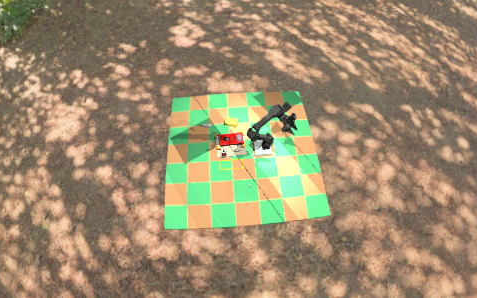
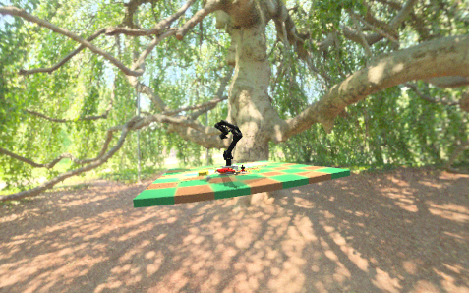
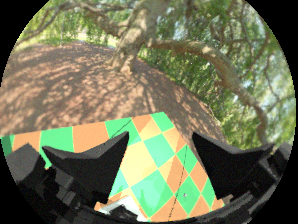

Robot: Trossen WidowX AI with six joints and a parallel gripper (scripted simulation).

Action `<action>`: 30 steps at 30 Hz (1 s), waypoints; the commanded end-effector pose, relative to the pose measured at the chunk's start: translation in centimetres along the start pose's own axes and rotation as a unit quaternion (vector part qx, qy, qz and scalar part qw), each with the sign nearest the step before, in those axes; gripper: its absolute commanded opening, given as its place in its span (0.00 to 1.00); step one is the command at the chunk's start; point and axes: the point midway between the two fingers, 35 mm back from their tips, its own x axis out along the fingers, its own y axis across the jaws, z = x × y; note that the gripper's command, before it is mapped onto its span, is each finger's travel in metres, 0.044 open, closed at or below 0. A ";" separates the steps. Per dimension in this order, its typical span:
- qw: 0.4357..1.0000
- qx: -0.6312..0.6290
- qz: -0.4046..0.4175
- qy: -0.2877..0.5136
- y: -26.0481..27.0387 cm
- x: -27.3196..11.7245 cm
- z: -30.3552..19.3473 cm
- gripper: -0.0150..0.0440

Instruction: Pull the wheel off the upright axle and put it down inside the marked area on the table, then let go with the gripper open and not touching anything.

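Note:
The wheel (image 1: 222,148) (image 2: 243,168) is a small dark thing sitting on the upright axle, on a pale board (image 1: 236,151) left of the arm's base. It is too small for any detail. The marked area (image 1: 231,168) is a yellow outlined rectangle on the table just in front of the board. My gripper (image 1: 290,127) (image 2: 220,131) (image 3: 161,135) is open and empty. It is raised high, on the far side of the base from the wheel. The wrist view shows checkered table between the fingers, with bare ground and trees beyond.
A red box-like object (image 1: 230,138) (image 2: 226,170) lies on the board's far end. A yellow block (image 1: 231,121) and a small grey item (image 1: 205,125) lie further back. A tiny white thing (image 1: 249,185) lies toward the front. The checkered table (image 1: 199,215) stands on bare ground.

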 end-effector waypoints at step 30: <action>0.698 -0.462 0.535 -0.109 21.2 -25.2 -10.3 0.76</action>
